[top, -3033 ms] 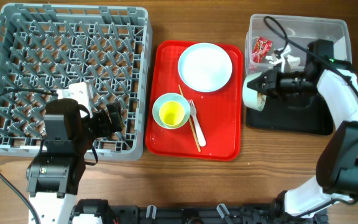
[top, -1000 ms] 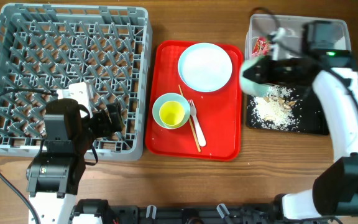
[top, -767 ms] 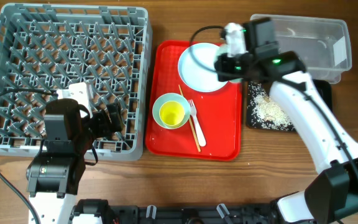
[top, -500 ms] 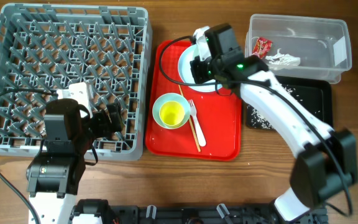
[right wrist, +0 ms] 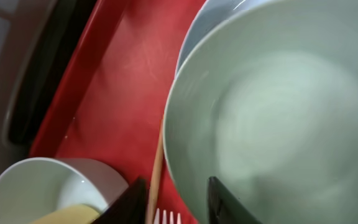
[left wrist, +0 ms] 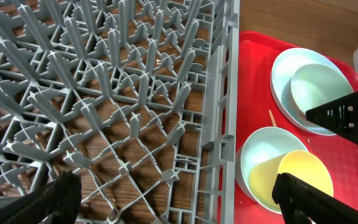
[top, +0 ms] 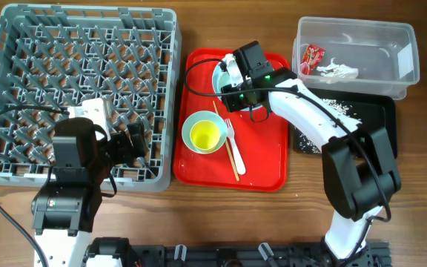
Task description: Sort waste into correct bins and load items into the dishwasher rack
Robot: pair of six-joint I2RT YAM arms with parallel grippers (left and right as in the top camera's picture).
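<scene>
I see my brown wooden table (top: 221, 211), its grain running left to right, evenly lit without hard shadows.

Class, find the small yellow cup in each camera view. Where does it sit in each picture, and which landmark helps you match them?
Overhead: yellow cup centre, inside the pale blue bowl.
Left wrist: lower right, tilted in that bowl.
Right wrist: only a yellow sliver at the bottom-left edge.
Shared landmark: the red tray.
</scene>
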